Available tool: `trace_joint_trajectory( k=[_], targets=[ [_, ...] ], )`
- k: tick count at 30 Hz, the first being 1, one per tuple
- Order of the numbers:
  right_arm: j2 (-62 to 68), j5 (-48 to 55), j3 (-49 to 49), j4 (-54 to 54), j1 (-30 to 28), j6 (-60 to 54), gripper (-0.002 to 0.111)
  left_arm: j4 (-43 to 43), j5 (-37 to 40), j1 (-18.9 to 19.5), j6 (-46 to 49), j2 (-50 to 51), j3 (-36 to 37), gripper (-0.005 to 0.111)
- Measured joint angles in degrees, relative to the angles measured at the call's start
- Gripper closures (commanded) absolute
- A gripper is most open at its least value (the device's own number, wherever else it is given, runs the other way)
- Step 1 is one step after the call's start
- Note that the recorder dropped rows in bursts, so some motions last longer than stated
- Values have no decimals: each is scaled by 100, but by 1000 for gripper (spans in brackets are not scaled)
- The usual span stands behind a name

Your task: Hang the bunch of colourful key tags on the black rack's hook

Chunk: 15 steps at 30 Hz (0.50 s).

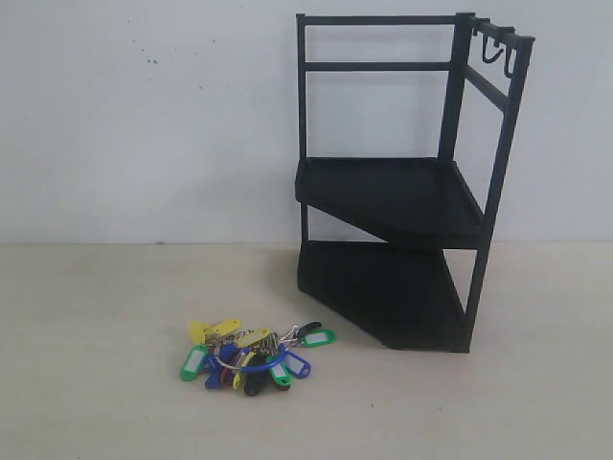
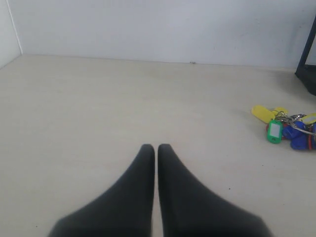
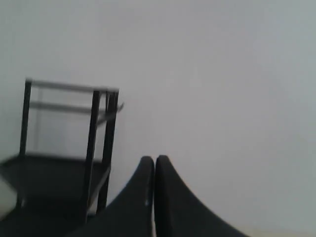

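Observation:
The colourful key tag bunch lies flat on the beige table, in front of and to the left of the black rack. Green, yellow, blue and black tags and a blue loop spread out in it. The rack's two small hooks hang from its top right bar. Neither arm shows in the exterior view. My left gripper is shut and empty above bare table, with the bunch well off to one side. My right gripper is shut and empty too, facing the wall beside the rack.
A white wall stands right behind the table and the rack. The beige tabletop stretches to the left of the bunch and in front of it.

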Motion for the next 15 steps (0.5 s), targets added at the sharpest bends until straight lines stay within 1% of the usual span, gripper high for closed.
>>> trace_joint_trajectory(
  k=[3, 6, 9, 15],
  targets=[
    [772, 1899, -844, 0, 0, -125, 108, 0, 0, 0, 0, 0, 0, 102],
    [1646, 3171, -1383, 0, 0, -141, 108, 0, 0, 0, 0, 0, 0, 102],
    [2244, 3541, -1662, 0, 0, -141, 108, 0, 0, 0, 0, 0, 0, 102],
    [2809, 3278, -1759, 23, 0, -78, 108, 0, 0, 0, 0, 0, 0, 102]
  ],
)
